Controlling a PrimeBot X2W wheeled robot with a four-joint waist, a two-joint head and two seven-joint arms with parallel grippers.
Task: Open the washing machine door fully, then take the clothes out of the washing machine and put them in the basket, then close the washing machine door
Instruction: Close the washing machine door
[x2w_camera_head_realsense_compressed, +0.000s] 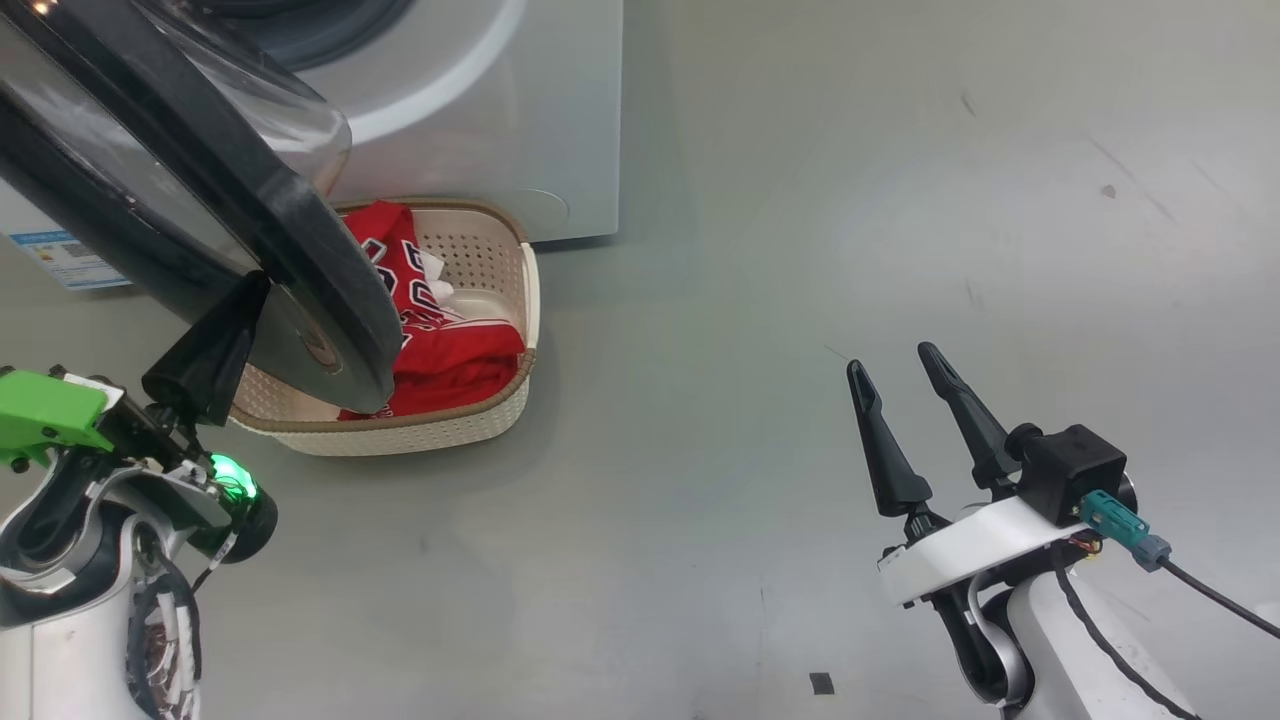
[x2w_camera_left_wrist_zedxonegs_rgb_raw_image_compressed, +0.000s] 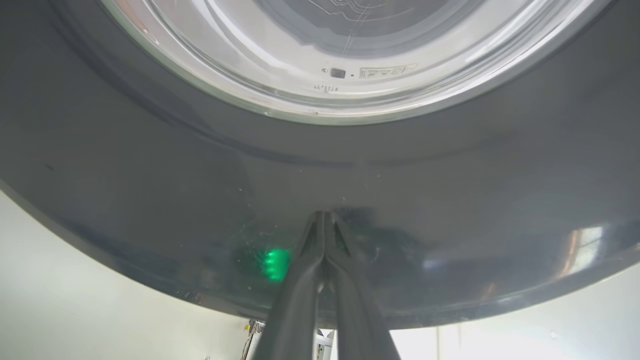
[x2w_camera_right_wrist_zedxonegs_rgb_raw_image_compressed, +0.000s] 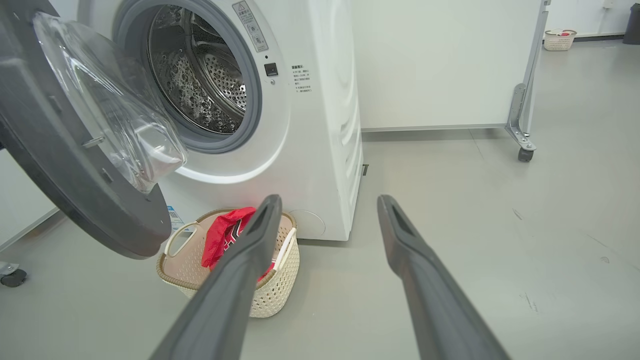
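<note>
The washing machine door (x2w_camera_head_realsense_compressed: 330, 270) stands partly open, its black rim and glass bowl over the basket's left half. My left gripper (x2w_camera_head_realsense_compressed: 255, 290) is shut and empty, its tips (x2w_camera_left_wrist_zedxonegs_rgb_raw_image_compressed: 324, 216) pressed on the door's (x2w_camera_left_wrist_zedxonegs_rgb_raw_image_compressed: 150, 175) glossy outer rim. The washing machine (x2w_camera_right_wrist_zedxonegs_rgb_raw_image_compressed: 310, 140) shows a bare steel drum (x2w_camera_right_wrist_zedxonegs_rgb_raw_image_compressed: 200, 75) beside the door (x2w_camera_right_wrist_zedxonegs_rgb_raw_image_compressed: 60, 165). Red clothes (x2w_camera_head_realsense_compressed: 450, 345) lie in the cream basket (x2w_camera_head_realsense_compressed: 400, 435) on the floor before the machine (x2w_camera_head_realsense_compressed: 480, 120). My right gripper (x2w_camera_head_realsense_compressed: 890, 357) hangs open and empty to the right, well clear. Between its fingers (x2w_camera_right_wrist_zedxonegs_rgb_raw_image_compressed: 328, 200) is bare floor, with basket (x2w_camera_right_wrist_zedxonegs_rgb_raw_image_compressed: 280, 285) and clothes (x2w_camera_right_wrist_zedxonegs_rgb_raw_image_compressed: 220, 235) to the left.
Open grey floor (x2w_camera_head_realsense_compressed: 800, 250) spreads to the machine's right. A white partition on casters (x2w_camera_right_wrist_zedxonegs_rgb_raw_image_compressed: 522, 125) stands at the back right, with another small basket (x2w_camera_right_wrist_zedxonegs_rgb_raw_image_compressed: 559, 39) far behind it. A caster (x2w_camera_right_wrist_zedxonegs_rgb_raw_image_compressed: 12, 277) sits at the left edge.
</note>
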